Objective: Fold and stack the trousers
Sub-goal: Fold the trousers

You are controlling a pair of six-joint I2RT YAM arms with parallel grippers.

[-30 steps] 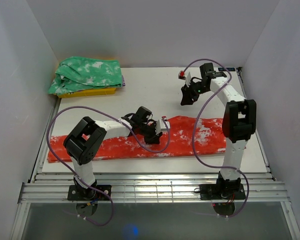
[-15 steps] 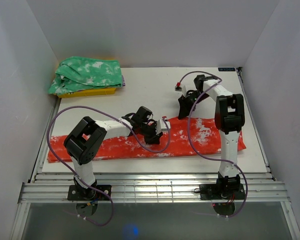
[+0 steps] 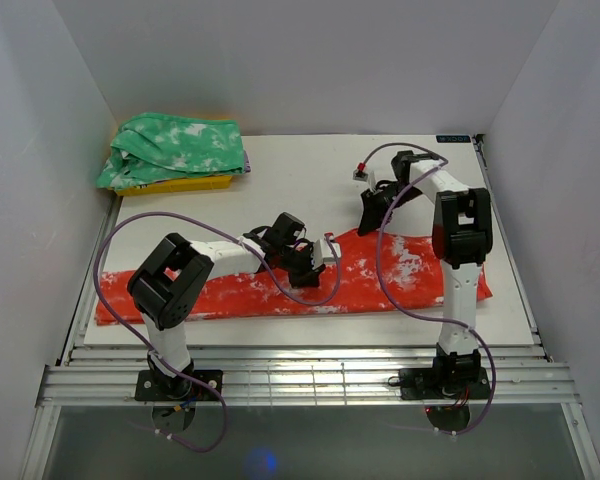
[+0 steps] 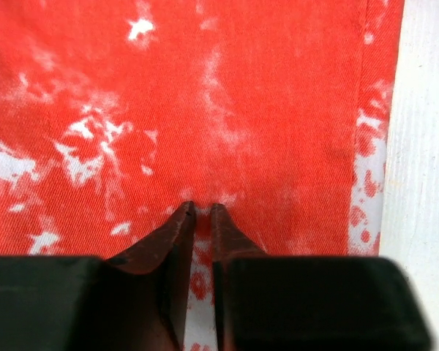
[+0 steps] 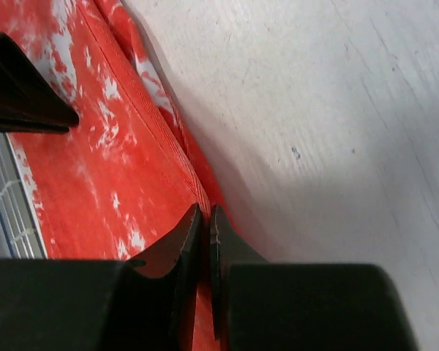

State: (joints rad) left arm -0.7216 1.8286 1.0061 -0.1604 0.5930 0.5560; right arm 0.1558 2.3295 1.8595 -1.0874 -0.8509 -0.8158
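Observation:
The red-orange trousers (image 3: pixel 400 270) with white splotches lie flat in a long strip across the near part of the table. My left gripper (image 3: pixel 308 272) rests on their middle. In the left wrist view its jaws (image 4: pixel 203 210) are nearly together, tips down on the flat cloth (image 4: pixel 263 110), with nothing pinched between them. My right gripper (image 3: pixel 370 222) is at the strip's far edge, right of the middle. In the right wrist view its jaws (image 5: pixel 205 212) are closed on the hem of the trousers (image 5: pixel 95 168), where it meets the bare table (image 5: pixel 336 110).
A green white-mottled garment (image 3: pixel 175 148) lies folded in a yellow bin (image 3: pixel 185 184) in the far left corner. White walls close in the table (image 3: pixel 300 180) on the left, back and right. A slatted rail runs along the near edge.
My right gripper has come down and toward me from above the table onto the trousers' far edge. My left gripper has not moved.

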